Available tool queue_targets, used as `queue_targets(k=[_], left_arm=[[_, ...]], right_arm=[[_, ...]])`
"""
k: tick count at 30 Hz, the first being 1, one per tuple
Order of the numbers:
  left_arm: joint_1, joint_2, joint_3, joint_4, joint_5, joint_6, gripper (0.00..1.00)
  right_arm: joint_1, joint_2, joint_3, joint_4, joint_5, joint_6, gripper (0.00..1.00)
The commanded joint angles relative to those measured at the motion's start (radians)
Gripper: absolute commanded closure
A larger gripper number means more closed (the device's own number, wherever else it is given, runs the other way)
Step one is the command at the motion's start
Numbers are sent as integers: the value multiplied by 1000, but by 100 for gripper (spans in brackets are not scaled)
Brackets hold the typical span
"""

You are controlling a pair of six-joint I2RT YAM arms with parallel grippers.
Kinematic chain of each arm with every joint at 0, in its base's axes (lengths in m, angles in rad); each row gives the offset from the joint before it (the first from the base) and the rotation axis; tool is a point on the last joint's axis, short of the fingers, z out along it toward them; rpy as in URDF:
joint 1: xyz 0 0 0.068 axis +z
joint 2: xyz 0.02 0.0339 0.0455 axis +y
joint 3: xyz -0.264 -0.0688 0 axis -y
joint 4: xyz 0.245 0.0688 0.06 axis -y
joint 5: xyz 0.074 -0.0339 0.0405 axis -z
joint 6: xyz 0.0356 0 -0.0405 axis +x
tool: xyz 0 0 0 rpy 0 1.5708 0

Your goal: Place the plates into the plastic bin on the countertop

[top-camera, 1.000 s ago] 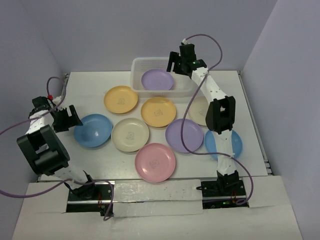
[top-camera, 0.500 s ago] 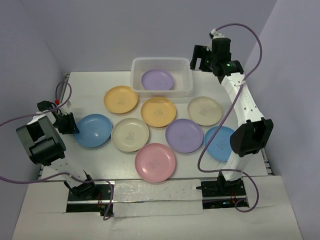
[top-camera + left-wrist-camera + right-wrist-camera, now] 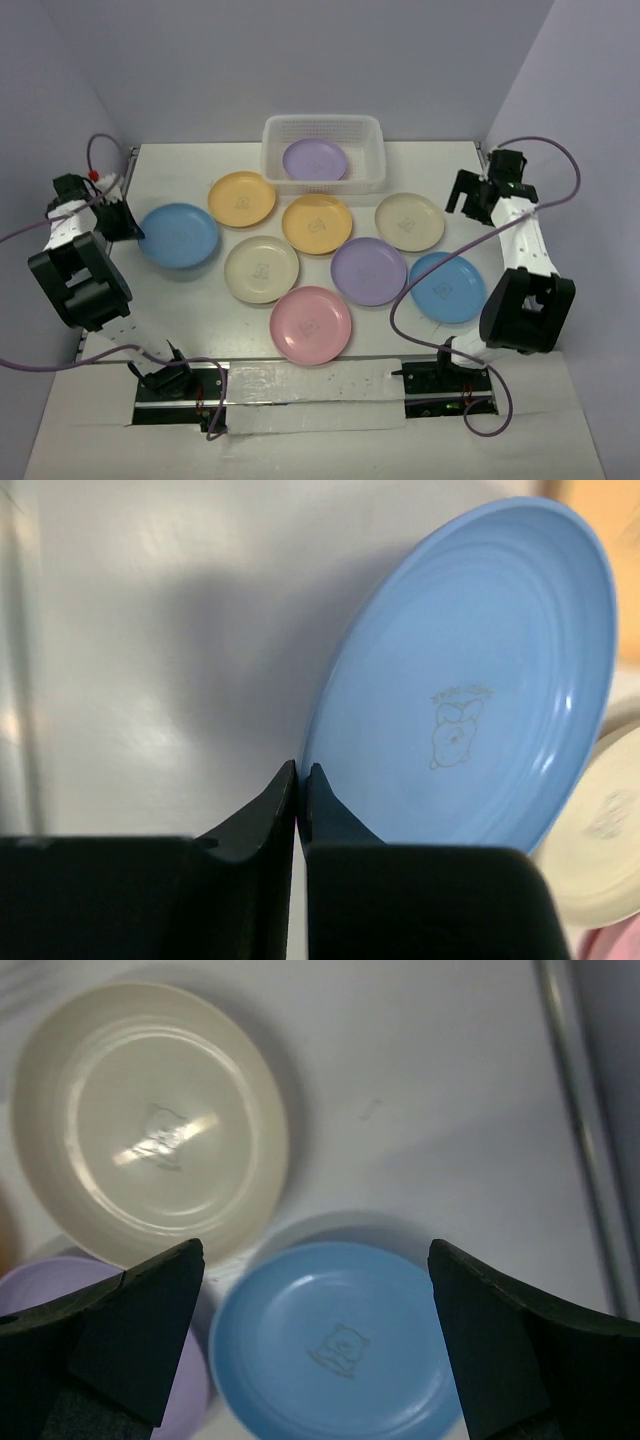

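Note:
My left gripper point(image 3: 130, 225) is shut on the left rim of a blue plate point(image 3: 178, 235), which stands tilted at the countertop's point(image 3: 175, 165) left side. In the left wrist view the fingers point(image 3: 285, 790) pinch that blue plate point(image 3: 470, 680) at its edge. My right gripper point(image 3: 468, 198) is open at the right side, above a cream plate point(image 3: 410, 221) and a second blue plate point(image 3: 447, 287). The right wrist view shows the right gripper point(image 3: 315, 1255) wide apart over this blue plate point(image 3: 335, 1345) and the cream plate point(image 3: 150, 1120). The plastic bin point(image 3: 275, 135) holds a lavender plate point(image 3: 315, 159).
Several more plates lie flat mid-counter: yellow-orange point(image 3: 241, 199), orange point(image 3: 317, 223), cream point(image 3: 261, 269), lavender point(image 3: 368, 271), pink point(image 3: 311, 324). Pale lavender walls close in the left, back and right. A metal rail point(image 3: 585, 1140) runs along the right edge.
My left gripper closed on the blue plate's rim and drew it left and back, tilting it. My right arm swung from the bin down to the right side.

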Motion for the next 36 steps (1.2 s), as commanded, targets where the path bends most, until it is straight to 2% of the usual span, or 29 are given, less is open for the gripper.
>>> queue_targets(k=[1, 5, 9, 13, 17, 23, 26, 33, 36], left_arm=[[-12, -44, 237, -53, 121, -128, 100], [-95, -66, 403, -29, 111, -280, 100], [-209, -66, 466, 62, 30, -386, 100], [-421, -20, 540, 172, -134, -526, 100], [-583, 106, 641, 230, -293, -602, 100], [-771, 373, 922, 194, -528, -660, 100], [-820, 456, 990, 193, -602, -674, 100], [-862, 573, 998, 267, -632, -694, 100], [-862, 604, 998, 272, -631, -694, 92]], right_arm=[[-73, -73, -105, 28, -19, -79, 0], [-139, -91, -196, 35, -25, -147, 1], [-178, -86, -256, 39, -36, -179, 0], [-198, -63, -289, 46, -26, -211, 0], [-220, -55, -312, 52, 8, -240, 0], [-267, -46, -339, 50, 20, -290, 0], [-282, -33, -343, 47, 11, -300, 0], [-291, -4, -338, 45, -5, -299, 1], [-292, 18, -330, 45, -15, -300, 2]])
